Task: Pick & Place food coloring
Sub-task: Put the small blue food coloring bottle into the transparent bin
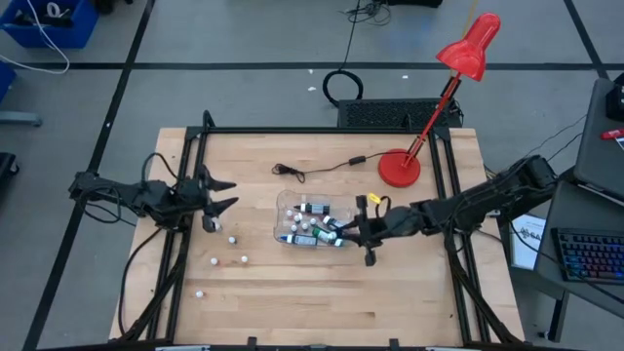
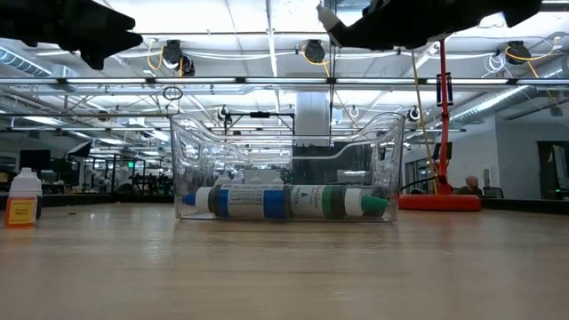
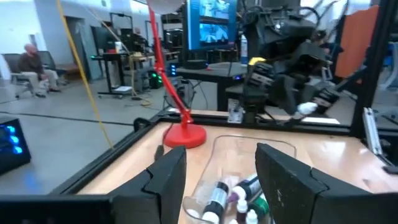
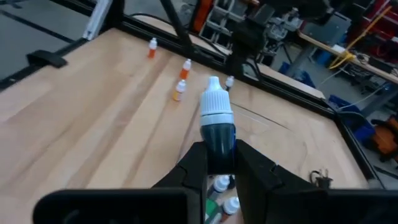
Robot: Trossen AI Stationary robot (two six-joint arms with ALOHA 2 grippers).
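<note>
Jaws of the right gripper [image 4: 219, 163] are clamped on a dark food coloring bottle [image 4: 217, 127], its white cap pointing away from the wrist; this gripper hangs over the clear plastic tub [image 1: 292, 207] near the middle of the surface [image 1: 409, 283]. Jaws of the left gripper [image 1: 222, 195] stand partly apart and hold nothing, raised above the surface at about 9 o'clock from the tub.

No label can be read on any bottle; their printing is too small to make out.

More food coloring bottles [image 2: 284, 202] lie on their sides inside the tub, with blue, green and dark bodies. Loose bottles [image 1: 232, 239] stand on the surface toward 8 o'clock from the tub, near the left gripper; in the right wrist view these loose ones look orange.

Wooden planks make up the surface, framed by black rails. A red desk lamp [image 1: 400, 168] stands at about 1 o'clock from the tub, and a black cable [image 1: 317, 171] trails from it. Beyond lies an open workshop with a seated person [image 3: 32, 63] and bright screens.
</note>
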